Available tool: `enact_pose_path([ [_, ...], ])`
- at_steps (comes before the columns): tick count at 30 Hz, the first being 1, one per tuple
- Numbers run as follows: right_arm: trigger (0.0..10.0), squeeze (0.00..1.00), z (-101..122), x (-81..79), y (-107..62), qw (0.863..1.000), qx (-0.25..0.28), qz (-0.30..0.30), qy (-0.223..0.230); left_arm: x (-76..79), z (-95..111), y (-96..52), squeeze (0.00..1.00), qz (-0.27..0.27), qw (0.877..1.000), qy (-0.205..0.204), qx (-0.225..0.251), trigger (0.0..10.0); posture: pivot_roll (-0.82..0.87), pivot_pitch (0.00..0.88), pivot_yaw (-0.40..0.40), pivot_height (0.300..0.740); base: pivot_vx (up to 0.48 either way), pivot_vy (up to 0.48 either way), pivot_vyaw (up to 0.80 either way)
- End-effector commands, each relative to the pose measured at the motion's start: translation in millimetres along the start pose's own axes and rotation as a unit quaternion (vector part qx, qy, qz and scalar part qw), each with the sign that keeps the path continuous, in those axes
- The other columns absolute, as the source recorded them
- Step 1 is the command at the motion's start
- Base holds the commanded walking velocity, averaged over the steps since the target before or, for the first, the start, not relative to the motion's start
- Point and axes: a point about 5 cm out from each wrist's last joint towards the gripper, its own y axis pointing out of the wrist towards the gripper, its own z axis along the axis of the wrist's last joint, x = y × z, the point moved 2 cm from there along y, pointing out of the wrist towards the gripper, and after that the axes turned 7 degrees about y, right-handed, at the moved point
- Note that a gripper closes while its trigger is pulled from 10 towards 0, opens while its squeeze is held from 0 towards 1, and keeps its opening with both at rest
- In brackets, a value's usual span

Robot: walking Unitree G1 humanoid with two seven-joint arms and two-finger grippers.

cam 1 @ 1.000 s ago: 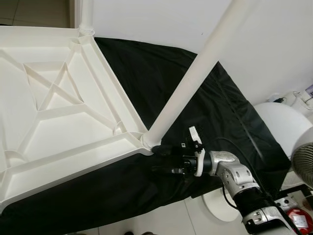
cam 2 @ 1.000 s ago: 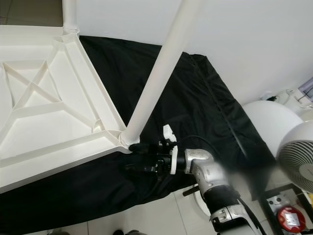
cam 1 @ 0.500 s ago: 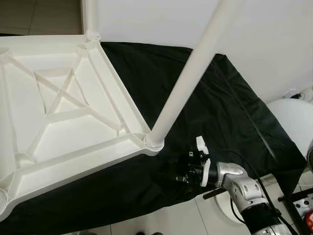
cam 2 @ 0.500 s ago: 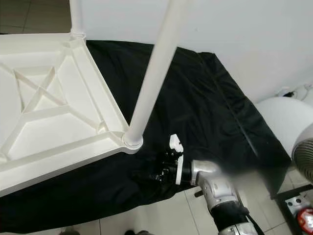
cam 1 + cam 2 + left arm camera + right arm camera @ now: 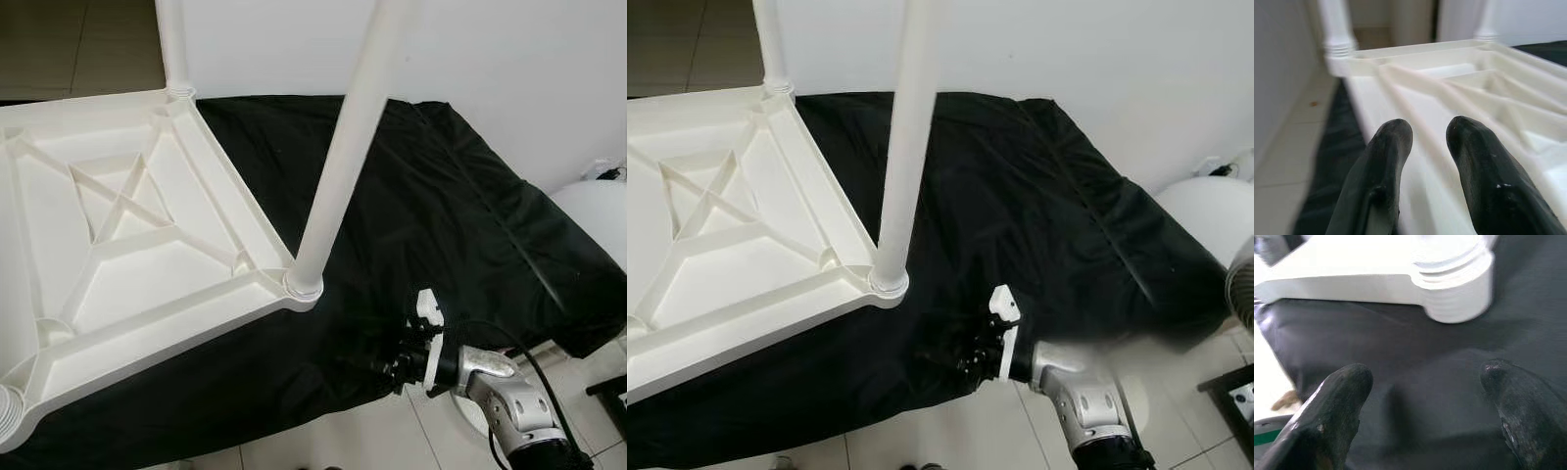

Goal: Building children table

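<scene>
Right gripper (image 5: pixel 965 354) sits low over the black cloth (image 5: pixel 441 215), fingers (image 5: pixel 1337 401) spread wide w/ nothing between them, just short of the table's near corner, probably lined up w/ that leg socket so you can check or press the joint. Left gripper (image 5: pixel 1427 147) hovers over the table's far side, fingers a little apart, empty. Table (image 5: pixel 127 264) lies upside down on the cloth, white plastic w/ ribbed underside; near leg (image 5: pixel 343 147) and another leg (image 5: pixel 172 44) stand upright in their corner sockets.

White ribbed tabletop (image 5: pixel 147 294) and legs (image 5: pixel 338 157), black cloth (image 5: pixel 441 225)
</scene>
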Motion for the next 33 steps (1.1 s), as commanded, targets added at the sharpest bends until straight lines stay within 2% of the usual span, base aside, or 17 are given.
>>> enact_pose_path([
  [1, 10.0, 0.00, 1, 10.0, -6.2, 0.999, 0.009, -0.050, -0.009, 24.4, -7, 2.0, 0.00, -0.072, 0.997, -0.029, 0.000, 10.0, 0.15, 0.106, -0.070, 0.740, 0.000, 0.000, 0.00],
  [4, 10.0, 0.00, 5, 23.5, -8.4, 0.993, 0.027, -0.116, -0.020, 46.7, -8, 5.3, 0.00, -0.093, 0.995, -0.045, 0.006, 10.0, 0.14, 0.098, -0.071, 0.740, 0.000, 0.000, 0.00],
  [7, 10.0, 0.00, 6, 28.2, -9.4, 0.989, 0.039, -0.141, -0.016, 54.5, -9, 5.7, 0.00, -0.104, 0.993, -0.052, 0.008, 10.0, 0.14, 0.098, -0.071, 0.740, 0.000, 0.000, 0.00],
  [8, 10.0, 0.00, 9, 30.9, -10.7, 0.984, 0.063, -0.169, -0.006, 71.7, -11, 5.2, 0.00, -0.127, 0.989, -0.073, 0.011, 10.0, 0.14, 0.096, -0.070, 0.740, 0.000, 0.000, 0.00],
  [9, 10.0, 0.00, 9, 30.1, -11.2, 0.977, 0.087, -0.195, 0.001, 105.3, -11, 0.8, 0.00, -0.179, 0.978, -0.102, 0.013, 10.0, 0.14, 0.093, -0.069, 0.740, 0.000, 0.000, 0.00],
  [10, 10.0, 0.00, 9, 30.1, -11.2, 0.977, 0.087, -0.195, 0.001, 105.3, -11, 0.8, 0.00, -0.179, 0.978, -0.102, 0.013, 10.0, 0.14, 0.093, -0.069, 0.740, 0.000, 0.000, 0.00],
  [11, 10.0, 0.00, 9, 31.6, -10.7, 0.973, 0.093, -0.210, -0.001, 121.1, -10, -2.3, 0.00, -0.204, 0.972, -0.115, 0.012, 10.0, 0.13, 0.089, -0.069, 0.740, 0.000, 0.000, 0.00],
  [13, 10.0, 0.00, 9, 32.6, -10.3, 0.971, 0.094, -0.220, -0.004, 129.8, -10, -3.6, 0.00, -0.219, 0.968, -0.121, 0.012, 10.0, 0.13, 0.089, -0.069, 0.740, 0.000, 0.000, 0.00],
  [15, 10.0, 0.00, 15, 39.5, -8.2, 0.961, 0.116, -0.252, -0.003, 152.8, -9, -7.8, 0.00, -0.256, 0.956, -0.145, 0.013, 10.0, 0.13, 0.088, -0.067, 0.740, 0.000, 0.000, 0.00],
  [19, 10.0, 0.00, 24, 47.9, -5.6, 0.949, 0.139, -0.284, -0.007, 169.7, -11, -8.0, 0.00, -0.270, 0.949, -0.161, 0.010, 10.0, 0.13, 0.082, -0.068, 0.740, 0.000, 0.000, 0.00],
  [23, 10.0, 0.00, 42, 77.0, -0.5, 0.912, 0.156, -0.380, -0.019, 208.4, -4, -9.5, 0.00, -0.312, 0.931, -0.189, 0.019, 10.0, 0.13, 0.075, -0.075, 0.740, 0.000, 0.000, 0.00],
  [24, 10.0, 0.00, 42, 77.0, -0.5, 0.912, 0.156, -0.380, -0.019, 208.4, -4, -9.5, 0.00, -0.312, 0.931, -0.189, 0.019, 10.0, 0.13, 0.075, -0.075, 0.740, 0.000, 0.000, 0.00],
  [26, 10.0, 0.00, 50, 86.9, 3.5, 0.897, 0.162, -0.410, -0.020, 223.0, 2, -10.3, 0.00, -0.330, 0.922, -0.200, 0.026, 10.0, 0.13, 0.072, -0.083, 0.740, 0.000, 0.000, 0.00],
  [27, 10.0, 0.00, 50, 86.9, 3.5, 0.897, 0.162, -0.410, -0.020, 223.0, 2, -10.3, 0.00, -0.330, 0.922, -0.200, 0.026, 10.0, 0.13, 0.072, -0.083, 0.740, 0.000, 0.000, 0.00],
  [28, 10.0, 0.00, 60, 92.7, 7.9, 0.890, 0.165, -0.424, -0.035, 235.7, 10, -9.7, 0.00, -0.344, 0.916, -0.205, 0.036, 10.0, 0.13, 0.075, -0.088, 0.740, 0.000, 0.000, 0.00],
  [30, 10.0, 0.00, 62, 94.2, 8.9, 0.888, 0.164, -0.427, -0.040, 239.0, 12, -9.6, 0.00, -0.348, 0.914, -0.207, 0.039, 10.0, 0.13, 0.075, -0.088, 0.740, 0.000, 0.000, 0.00],
  [33, 10.0, 0.00, 73, 102.0, 16.6, 0.886, 0.160, -0.433, -0.046, 254.5, 20, -13.5, 0.00, -0.383, 0.900, -0.202, 0.049, 10.0, 0.11, 0.086, -0.081, 0.740, 0.000, 0.000, 0.00],
])
